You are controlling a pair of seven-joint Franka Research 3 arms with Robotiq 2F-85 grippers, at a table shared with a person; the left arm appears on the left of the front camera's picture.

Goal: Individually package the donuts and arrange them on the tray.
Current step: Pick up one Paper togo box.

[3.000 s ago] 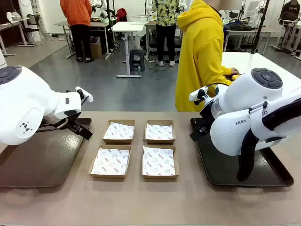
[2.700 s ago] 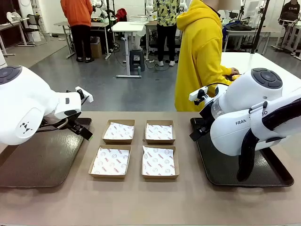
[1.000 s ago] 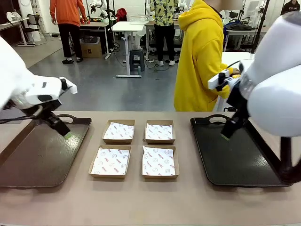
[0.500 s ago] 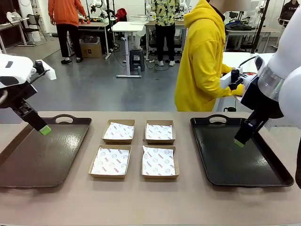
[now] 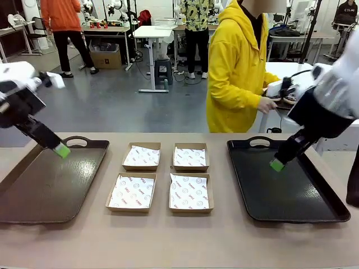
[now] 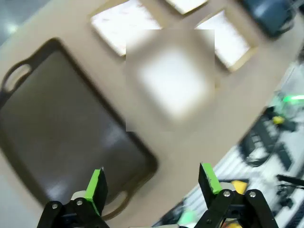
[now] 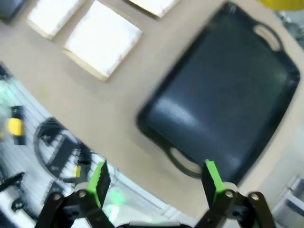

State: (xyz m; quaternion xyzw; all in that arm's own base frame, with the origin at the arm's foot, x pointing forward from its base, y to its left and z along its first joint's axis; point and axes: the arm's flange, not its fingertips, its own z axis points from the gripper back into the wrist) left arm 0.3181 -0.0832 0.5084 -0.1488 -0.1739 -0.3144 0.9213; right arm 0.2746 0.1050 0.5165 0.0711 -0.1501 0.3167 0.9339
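The donuts are out of view. My left gripper (image 5: 61, 150) hangs over the far left corner of the dark brown tray (image 5: 50, 190). In the left wrist view the left gripper (image 6: 153, 185) is open with nothing between its green pads (image 6: 97, 189), high above the brown tray (image 6: 61, 123). My right gripper (image 5: 277, 165) hovers over the far part of the black tray (image 5: 291, 196). In the right wrist view the right gripper (image 7: 156, 179) is open and empty too, with the black tray (image 7: 228, 90) below it.
Several paper-lined cardboard boxes (image 5: 133, 191) lie in a square between the trays, all without contents. A person in a yellow hoodie (image 5: 235, 67) stands at the far edge, turned to a white side table (image 5: 286, 70), one hand (image 5: 263, 104) reaching behind my right arm.
Both arms have unfolded from low over the trays and lifted, their grippers now hanging higher over the trays' far parts. The person has turned slightly towards the camera.
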